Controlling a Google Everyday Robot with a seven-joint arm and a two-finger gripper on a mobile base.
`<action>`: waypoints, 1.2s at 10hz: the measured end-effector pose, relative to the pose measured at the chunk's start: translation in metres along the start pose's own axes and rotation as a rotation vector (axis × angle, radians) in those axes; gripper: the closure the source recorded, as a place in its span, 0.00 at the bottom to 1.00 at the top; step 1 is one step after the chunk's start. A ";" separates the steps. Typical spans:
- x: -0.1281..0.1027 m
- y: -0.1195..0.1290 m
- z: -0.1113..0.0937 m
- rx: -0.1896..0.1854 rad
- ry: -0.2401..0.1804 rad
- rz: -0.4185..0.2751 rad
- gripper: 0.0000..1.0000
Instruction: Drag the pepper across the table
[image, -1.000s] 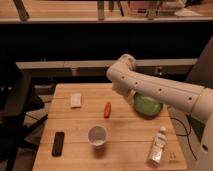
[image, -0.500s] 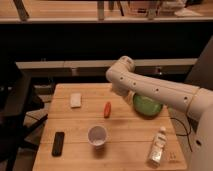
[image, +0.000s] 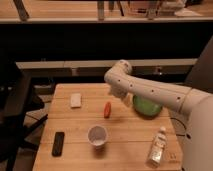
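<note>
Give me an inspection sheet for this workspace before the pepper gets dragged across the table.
Surface: wooden plank table, with several things spread over it.
Job's things: orange-red pepper lies near the table's middle, with nothing touching it.
Clutter: white cup upright in front of the pepper; green bowl toward the picture's right; white block toward its left; flat black device at front left; clear bottle on its side at front right.
Grippers: pincer open and empty, hanging over the table's far side just behind the pepper, apart from it.
Cables: a thin black one curving down beside the table's right edge.
Surroundings: dark chair at the left; long counter behind.
</note>
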 end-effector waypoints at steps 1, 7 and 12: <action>-0.001 -0.001 0.005 -0.002 -0.004 -0.012 0.20; -0.012 -0.014 0.040 -0.024 -0.043 -0.095 0.20; -0.023 -0.023 0.066 -0.033 -0.067 -0.163 0.20</action>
